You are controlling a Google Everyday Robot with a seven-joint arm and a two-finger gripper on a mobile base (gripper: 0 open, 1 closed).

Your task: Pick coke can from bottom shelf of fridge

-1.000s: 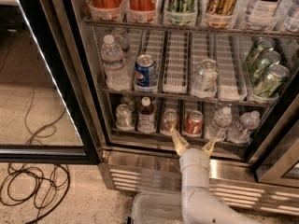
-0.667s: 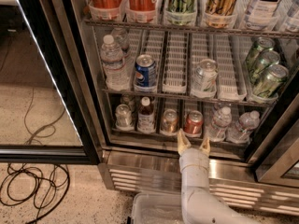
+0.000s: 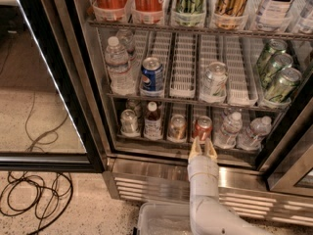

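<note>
The fridge (image 3: 161, 177) stands open with its black-framed glass door (image 3: 44, 82) swung to the left. On the bottom shelf (image 3: 186, 142) a red coke can (image 3: 202, 128) with a silver top stands in a white lane, right of a copper-brown can (image 3: 177, 127). My gripper (image 3: 202, 148) is on a white arm rising from the bottom of the view. It is open, with its two tan fingers (image 3: 194, 148) just in front of and below the coke can, one toward each side. It holds nothing.
The bottom shelf also holds a clear can (image 3: 129, 121), a dark bottle (image 3: 152, 120) and water bottles (image 3: 228, 129). The rack above has a blue Pepsi can (image 3: 152, 75), a water bottle (image 3: 117, 62) and green cans (image 3: 276, 67). Black cables (image 3: 34, 195) lie on the floor at left. A ribbed steel grille (image 3: 146, 187) runs below.
My gripper has partly closed, still in front of the coke can. The cans have not moved.
</note>
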